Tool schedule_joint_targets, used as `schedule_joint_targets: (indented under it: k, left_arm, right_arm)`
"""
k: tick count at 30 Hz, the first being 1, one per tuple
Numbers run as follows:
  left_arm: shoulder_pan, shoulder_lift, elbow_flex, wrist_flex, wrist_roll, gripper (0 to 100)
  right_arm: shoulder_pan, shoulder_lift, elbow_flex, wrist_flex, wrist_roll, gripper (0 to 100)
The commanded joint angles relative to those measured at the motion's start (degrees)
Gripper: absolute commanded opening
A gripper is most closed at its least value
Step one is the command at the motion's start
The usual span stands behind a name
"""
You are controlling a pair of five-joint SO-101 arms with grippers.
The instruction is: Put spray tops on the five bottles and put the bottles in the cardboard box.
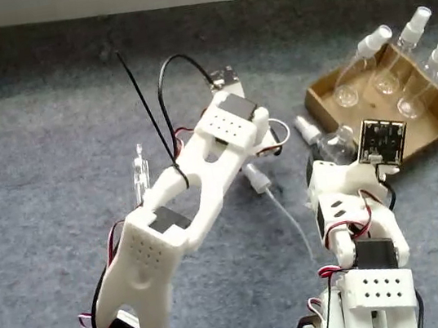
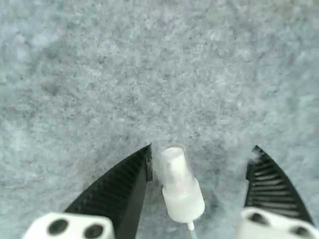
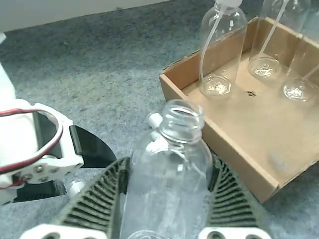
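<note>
Biggest thing first: the cardboard box (image 1: 435, 117) has three capped bottles (image 1: 401, 54) crowding its far side, so a careless drop-in could bowl them over. Your left arm (image 1: 197, 184) lies close beside a lone clear bottle (image 1: 140, 176) lying on the carpet, and a swing of that arm might roll it. Now the right gripper (image 3: 168, 172): it's clamped on the body of the open-necked bottle (image 3: 169, 149), just short of the box. That smooth plastic may twist or slide when a top gets pressed in. The left gripper (image 2: 202, 152) is spread wide with nothing in it. The spray top (image 2: 180, 186) lies on the carpet between the jaws, nearer one than the other, so if you close off-centre you'll likely nudge it aside or pinch it crooked. Smallest worry: the thin dip tube (image 1: 289, 219) trailing from it could bend or miss the neck.
</note>
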Motion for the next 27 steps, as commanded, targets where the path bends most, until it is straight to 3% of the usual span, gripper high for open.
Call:
schedule_joint_targets:
  k: [1,6,13,22,27]
  left_arm:
    - [0.84,-0.48,-2.77,0.18,1.41,27]
    - [2.95,4.0,-2.24,0.0,1.49,25]
    - [0.48,4.09,-5.14,2.02,1.49,0]
    - [-3.56,3.03,-12.88,13.89,0.53,3]
    - [-5.41,3.03,-23.34,22.15,-12.13,3]
  right_arm:
    - [0.57,-0.92,-0.4,-1.54,-0.44,9.4]
    - [0.57,-0.92,-0.4,-1.54,-0.44,9.4]
    - [0.66,-0.92,-0.31,-1.54,-0.44,9.4]
    - [0.48,-0.92,-0.31,-1.54,-0.44,9.4]
    - [0.31,-0.92,-0.31,-1.54,-0.35,9.4]
